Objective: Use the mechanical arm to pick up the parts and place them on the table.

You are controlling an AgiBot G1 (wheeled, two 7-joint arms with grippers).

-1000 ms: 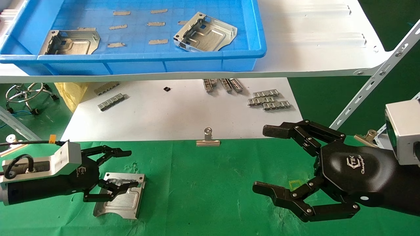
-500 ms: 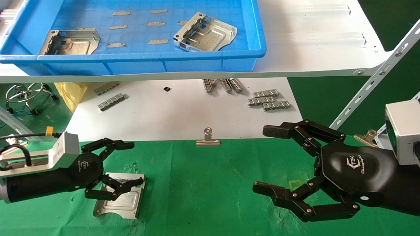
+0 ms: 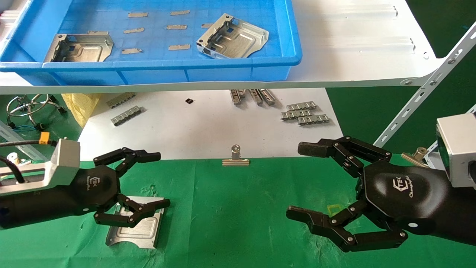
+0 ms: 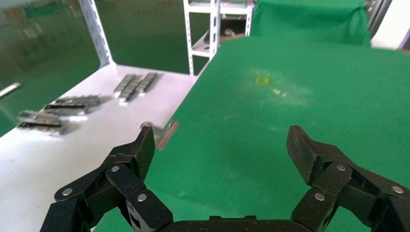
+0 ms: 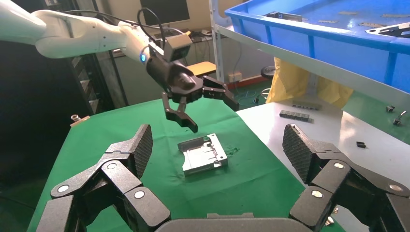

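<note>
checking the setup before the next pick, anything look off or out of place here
Mostly tidy. The right bracket in the blue tray sits skewed and tilted, unlike the left one. The placed bracket lies flat on the table, left pincer open above it.

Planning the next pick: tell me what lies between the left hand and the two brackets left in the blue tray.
The blue tray's front wall and the white shelf board under it. The left hand hangs open, low over the green table, above a bracket; the tray brackets sit higher, behind that wall.
</note>
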